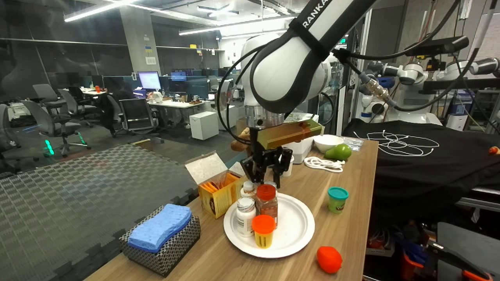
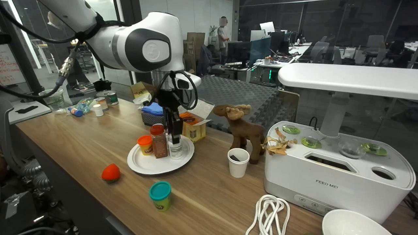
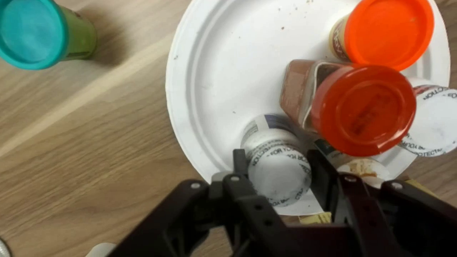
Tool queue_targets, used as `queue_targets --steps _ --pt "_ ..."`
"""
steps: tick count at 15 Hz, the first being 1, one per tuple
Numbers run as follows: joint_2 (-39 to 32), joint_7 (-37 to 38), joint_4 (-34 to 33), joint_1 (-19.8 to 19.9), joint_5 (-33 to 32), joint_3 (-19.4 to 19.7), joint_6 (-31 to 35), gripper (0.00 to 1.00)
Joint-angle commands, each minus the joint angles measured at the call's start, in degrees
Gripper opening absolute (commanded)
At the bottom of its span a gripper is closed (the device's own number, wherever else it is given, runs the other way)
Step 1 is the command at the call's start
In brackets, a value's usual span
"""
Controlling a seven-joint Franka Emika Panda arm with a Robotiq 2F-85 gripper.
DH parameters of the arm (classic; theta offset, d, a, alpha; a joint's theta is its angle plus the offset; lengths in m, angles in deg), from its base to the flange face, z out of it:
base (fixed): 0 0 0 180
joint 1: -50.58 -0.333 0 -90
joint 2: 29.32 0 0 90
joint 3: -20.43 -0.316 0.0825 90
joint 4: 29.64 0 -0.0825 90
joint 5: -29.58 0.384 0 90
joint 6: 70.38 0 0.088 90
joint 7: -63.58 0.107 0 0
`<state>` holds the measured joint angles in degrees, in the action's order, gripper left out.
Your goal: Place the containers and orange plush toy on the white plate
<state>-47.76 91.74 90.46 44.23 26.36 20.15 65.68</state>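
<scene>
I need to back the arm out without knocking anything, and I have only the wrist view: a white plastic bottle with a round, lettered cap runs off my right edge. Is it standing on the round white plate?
Observer: Yes. In an exterior view, that white plastic bottle stands upright on the round white plate.
Operator: Bits of yellow show past the plate's rim, toward the bottom right of my picture. What are they?
Observer: Most likely the yellow cardboard box that stands beside the plate with its lid flaps open. Whether it touches the rim, I cannot tell.
Operator: Anything in it?
Observer: Yes, flat orange packets, seen in both exterior views.
</scene>
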Motion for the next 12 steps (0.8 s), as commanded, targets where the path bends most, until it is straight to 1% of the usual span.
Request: queue_targets --steps 1,2,3,4,9,12 --pt "0.9 1.5 -0.1 -0.7 -0.1 1.3 2.9 0.78" --pt "1.4 1.7 0.2 -0.6 -0.1 1.6 3.5 0.84" --pt "2.3 1.8 0.7 -0.4 -0.2 2.1 4.3 0.93" --pt "3.0 1.6 1.0 -0.1 0.0 2.5 4.4 0.99" --pt "7.1 2.9 2.4 1.0 -2.1 5.7 4.1 1.0" --pt "10.6 1.1 5.3 2.7 -2.7 6.7 2.8 0.99"
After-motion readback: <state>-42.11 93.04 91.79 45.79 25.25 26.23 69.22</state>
